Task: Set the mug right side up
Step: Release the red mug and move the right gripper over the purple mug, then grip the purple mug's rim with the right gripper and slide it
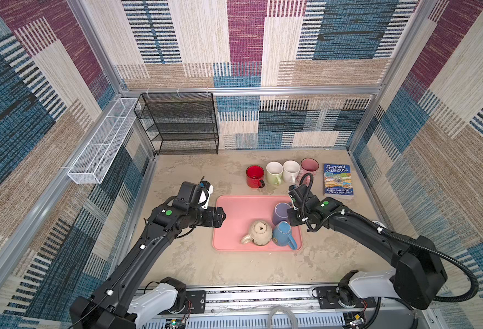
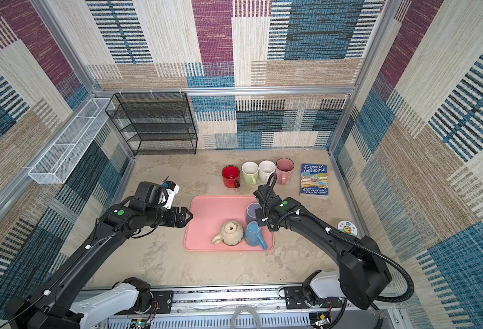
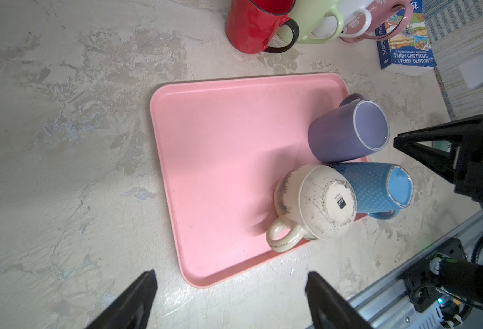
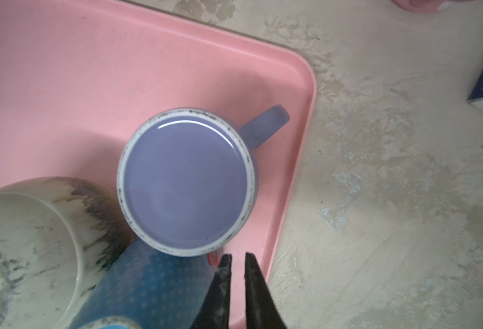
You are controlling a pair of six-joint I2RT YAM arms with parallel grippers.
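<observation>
Pink tray (image 1: 243, 216): it lies at the centre of both top views. Its left half is bare, and three mugs crowd its right side, all base-up.
Purple mug (image 1: 280, 213): likely your target, since it is nearest the working tool. It stands upside down by the tray's right edge, right of centre in the frame, with its handle (image 4: 266, 125) turned toward the rim.
Neighbours: the blue mug (image 1: 283, 235) is just beside it; whether they touch, I cannot tell. The cream mug (image 1: 260, 233) sits against the blue one.
Right gripper (image 4: 236, 257): narrow, tips nearly together with nothing between them, poised beside the purple mug's base.
Left gripper (image 3: 231, 275): wide and empty, hovering at the tray's left edge.
Progress: by my reading, you have not begun the flip.
Risk, jaws: at this width you cannot span the body. Descend like this and you jab the base or shove the mug sideways.
Risk, crowding: a finger slid down on the blue mug's side may knock both neighbours.
Risk, glaze: smooth ceramic may slip in mid-turn if you pinch it lightly.
Risk, rim: rolling the mug over low could catch the handle on the tray's wall.
Risk, behind: the pink mug (image 1: 309, 166), at the end of the upright row (image 1: 274, 171) in the upper right, is close to your right wrist. A wide swing could topple it.
</observation>
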